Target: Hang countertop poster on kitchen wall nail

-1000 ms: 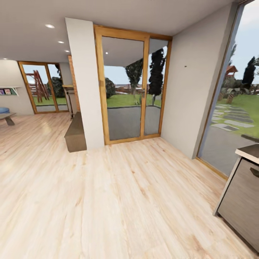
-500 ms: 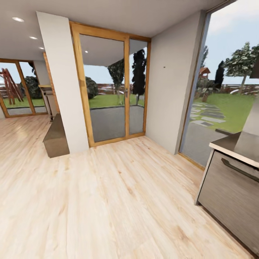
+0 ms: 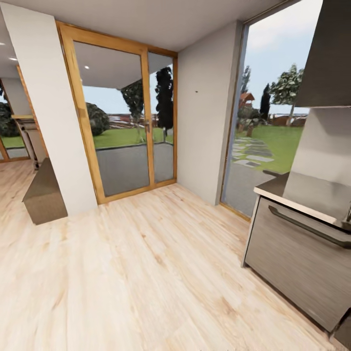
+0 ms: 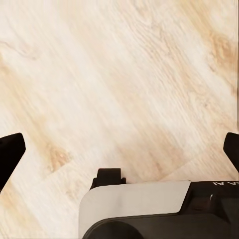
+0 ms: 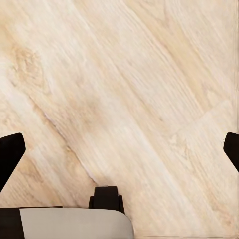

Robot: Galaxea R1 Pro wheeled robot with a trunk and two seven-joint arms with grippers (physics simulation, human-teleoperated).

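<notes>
The poster is out of view. A tiny dark wall nail (image 3: 196,91) sticks out of the pale grey wall between the wooden glass door and the tall window. The end of the kitchen countertop (image 3: 273,187) shows at the right, over a dark grey cabinet front (image 3: 297,253) with a bar handle. My left gripper (image 4: 119,149) is open above bare wooden floor, its black fingertips (image 4: 11,152) far apart. My right gripper (image 5: 119,149) is open too, over the same floor, with nothing between its fingertips (image 5: 10,152).
A light wooden floor (image 3: 146,273) stretches ahead. A white pillar (image 3: 53,122) stands at the left beside the wood-framed glass door (image 3: 122,122), with a low brown bench (image 3: 44,195) behind it. A dark wall cabinet (image 3: 326,58) hangs over the counter.
The whole head view has swung to the right: door and nail have slid leftwards in the picture, and more of the countertop, lower cabinet and wall cabinet has come in at the right.
</notes>
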